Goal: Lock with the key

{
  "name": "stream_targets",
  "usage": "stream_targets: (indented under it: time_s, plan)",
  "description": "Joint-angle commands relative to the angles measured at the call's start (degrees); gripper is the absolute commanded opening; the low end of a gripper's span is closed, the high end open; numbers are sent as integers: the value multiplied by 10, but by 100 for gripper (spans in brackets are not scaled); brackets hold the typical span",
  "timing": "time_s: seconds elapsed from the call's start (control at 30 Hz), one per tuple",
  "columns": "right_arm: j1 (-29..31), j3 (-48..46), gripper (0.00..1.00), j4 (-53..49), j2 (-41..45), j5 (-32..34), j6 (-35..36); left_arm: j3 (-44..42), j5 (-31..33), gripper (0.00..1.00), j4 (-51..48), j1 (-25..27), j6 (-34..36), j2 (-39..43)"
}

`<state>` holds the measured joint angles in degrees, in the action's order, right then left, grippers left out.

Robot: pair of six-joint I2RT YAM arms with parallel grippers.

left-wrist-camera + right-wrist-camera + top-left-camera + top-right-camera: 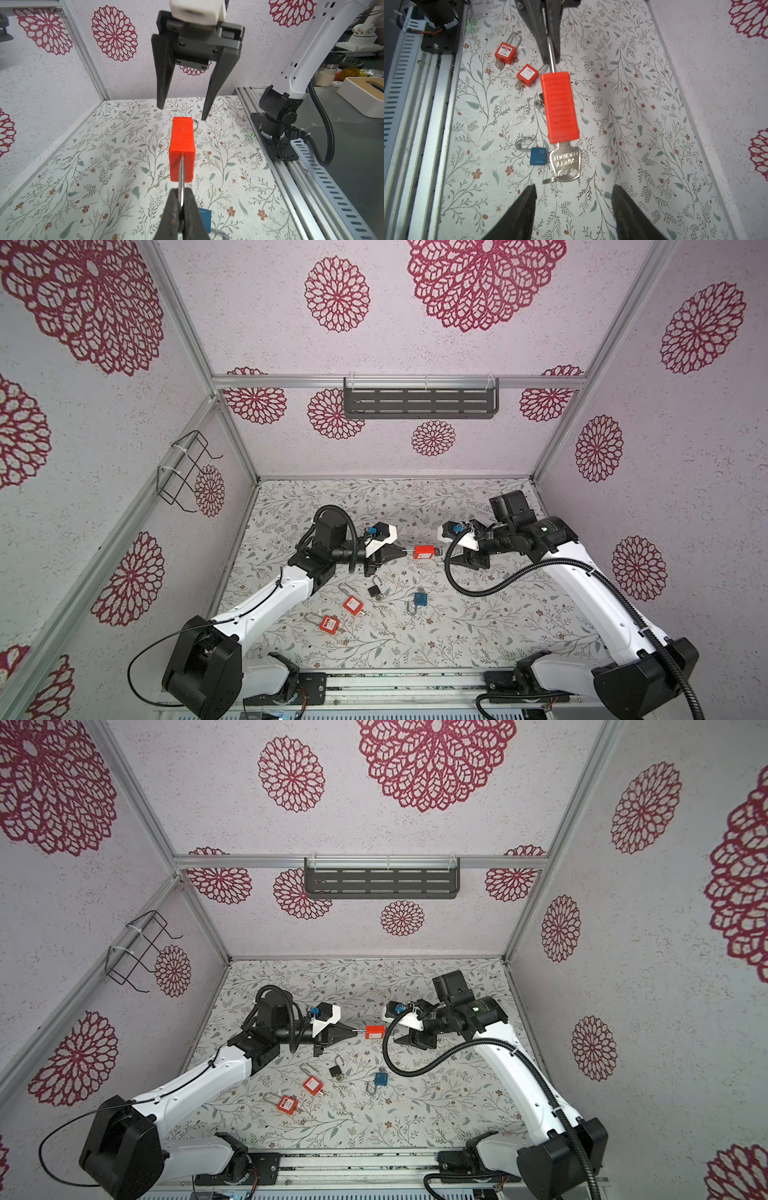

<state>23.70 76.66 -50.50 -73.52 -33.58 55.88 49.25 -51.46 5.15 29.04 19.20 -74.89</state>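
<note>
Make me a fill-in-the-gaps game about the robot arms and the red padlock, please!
The gripper shut on the red plastic padlock's metal shackle is the ____ one.
Stuck in that padlock's other end is a silver metal ____.
The right gripper hovers near it with jaws ____.
On the flowery table lie two more red plastic padlocks, a small black padlock and a square padlock coloured ____.
Missing words: left, key, open, blue.

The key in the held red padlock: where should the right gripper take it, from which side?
Probably the key by its flat bow, end-on, opposite the left gripper. It juts free beyond the red padlock, straight toward the open right gripper.
</note>
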Motion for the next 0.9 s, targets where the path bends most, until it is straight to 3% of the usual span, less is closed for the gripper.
stream_targets:
  time_s: [0.0, 0.4, 0.87]
  plan:
    - [-2, 32, 59, -52, -15, -49, 5, -4, -13, 0, 3, -2, 17, 16]
    - [-2, 42, 45, -66, -47, -73, 4, -6, -13, 0, 0, 2, 21, 15]
    - [-1, 39, 43, -45, -69, -70, -13, -1, -7, 0, 4, 18, 22, 6]
